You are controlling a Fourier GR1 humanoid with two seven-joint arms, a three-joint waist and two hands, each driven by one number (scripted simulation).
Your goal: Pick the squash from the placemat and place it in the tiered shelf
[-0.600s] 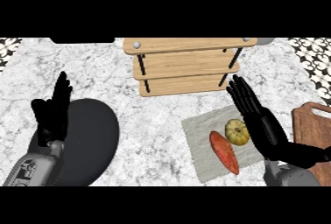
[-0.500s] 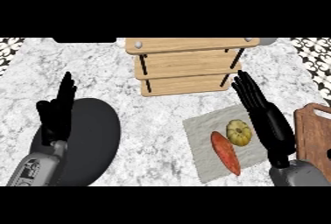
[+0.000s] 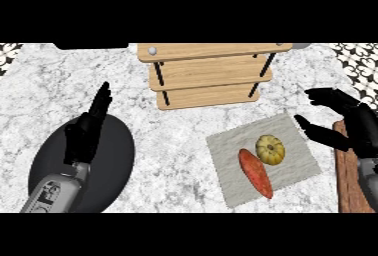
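A small round yellow squash (image 3: 270, 149) lies on the grey placemat (image 3: 230, 184), right of centre. A long orange sweet potato (image 3: 255, 173) lies beside it on the same mat. The wooden tiered shelf (image 3: 209, 73) stands at the back, its tiers bare. My right hand (image 3: 353, 125) hovers open at the right edge, to the right of the squash and apart from it, fingers and thumb spread. My left hand (image 3: 83, 136) rests open at the left, fingers up, over the dark plate.
A dark round plate (image 3: 111, 170) lies at the lower left under my left hand. A brown wooden board (image 3: 350, 190) runs along the right edge, beside the placemat. The counter is white marble.
My right hand has shifted to the right of the placemat and spread its fingers and thumb. My left hand has moved to the right, further over the dark plate. The squash lies where it was.
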